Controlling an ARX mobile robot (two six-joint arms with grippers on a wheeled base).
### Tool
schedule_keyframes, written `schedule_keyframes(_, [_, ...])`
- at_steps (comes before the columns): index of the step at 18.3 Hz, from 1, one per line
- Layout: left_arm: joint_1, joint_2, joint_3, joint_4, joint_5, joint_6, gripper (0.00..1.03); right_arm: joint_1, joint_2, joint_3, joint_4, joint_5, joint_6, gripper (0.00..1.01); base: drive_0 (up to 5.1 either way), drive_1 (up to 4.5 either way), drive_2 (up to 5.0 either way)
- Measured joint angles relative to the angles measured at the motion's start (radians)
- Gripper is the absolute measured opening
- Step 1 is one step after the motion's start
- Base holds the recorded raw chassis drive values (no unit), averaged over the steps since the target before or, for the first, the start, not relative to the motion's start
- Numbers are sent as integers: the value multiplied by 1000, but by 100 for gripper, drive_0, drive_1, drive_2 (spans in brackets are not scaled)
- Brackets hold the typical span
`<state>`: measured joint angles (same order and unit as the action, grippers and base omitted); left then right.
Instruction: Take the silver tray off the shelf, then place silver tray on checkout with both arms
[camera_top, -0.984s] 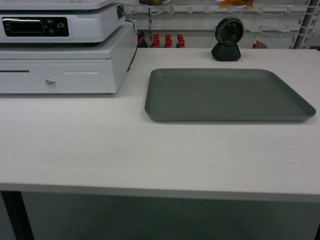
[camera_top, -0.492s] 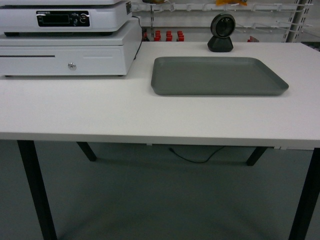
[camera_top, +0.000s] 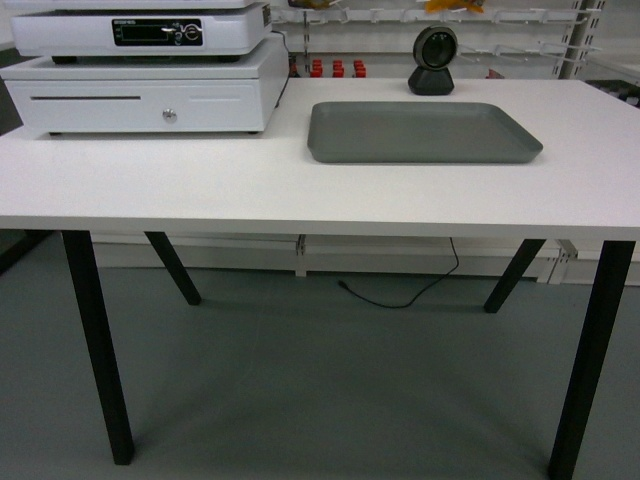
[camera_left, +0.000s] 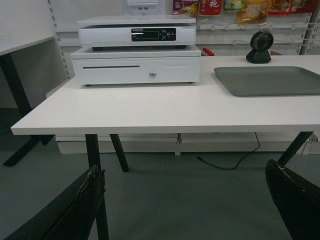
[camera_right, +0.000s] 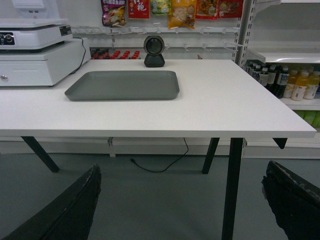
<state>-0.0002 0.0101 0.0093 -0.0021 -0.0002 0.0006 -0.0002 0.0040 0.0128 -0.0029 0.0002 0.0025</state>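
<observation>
Silver tray (camera_top: 424, 132) lies flat on the white checkout desk (camera_top: 300, 190), toward the back and right of centre, with its long axis running left to right across the desk. A white cash drawer (camera_top: 150, 95) with a display unit on top stands just beside its left end, apart from it, and a small black scanner (camera_top: 434, 60) sits behind its far rim. Nothing rests in the tray.

Both tools are well back from the desk and higher than its top. The left tool (camera_left: 190, 200) shows 2 dark fingers spread wide at the bottom corners of its wrist view, with nothing between them. The right tool (camera_right: 180, 200) is spread the same way and is just as bare. Neither appears in the head view.

From the left wrist view the tray is off to the right, partly cut by the frame edge. From the right wrist view it is ahead and somewhat left, fully in sight, so the right arm looks the nearer of the 2. Judging by how things lie, the tray is already set down on the checkout and released, so no further reach seems called for.
</observation>
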Motion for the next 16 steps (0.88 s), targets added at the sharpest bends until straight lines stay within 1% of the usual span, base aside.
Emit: schedule_keyframes(16, [0, 0, 0, 0, -1, -1, 98, 0, 0, 0, 1, 0, 0, 98, 0, 0, 0])
